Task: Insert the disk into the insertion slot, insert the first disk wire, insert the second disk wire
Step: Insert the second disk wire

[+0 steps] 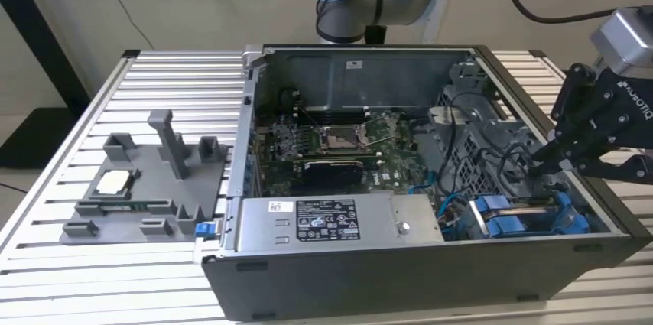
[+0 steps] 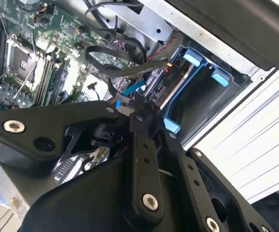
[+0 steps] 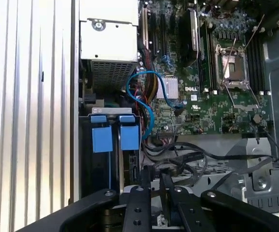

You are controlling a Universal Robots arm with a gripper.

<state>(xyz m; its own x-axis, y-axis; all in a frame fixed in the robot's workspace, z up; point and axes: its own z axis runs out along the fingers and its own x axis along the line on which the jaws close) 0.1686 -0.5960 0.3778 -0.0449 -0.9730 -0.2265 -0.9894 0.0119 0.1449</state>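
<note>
The disk sits inside the insertion slot, at the case corner on the exterior view's right. Its blue carrier faces outward, and the carrier's two blue tabs stand side by side. My black gripper reaches down into the case just beside the disk's connector end. In the second wrist view its fingertips are slightly apart on a small plug at the end of a blue disk wire. That blue wire loops over from the motherboard. In the first wrist view the gripper hangs close to the disk's edge.
A grey power-supply box lies along the case front. The motherboard with its silver processor socket fills the case middle. Black cables crowd the space near the gripper. A grey parts fixture rests on the slatted table.
</note>
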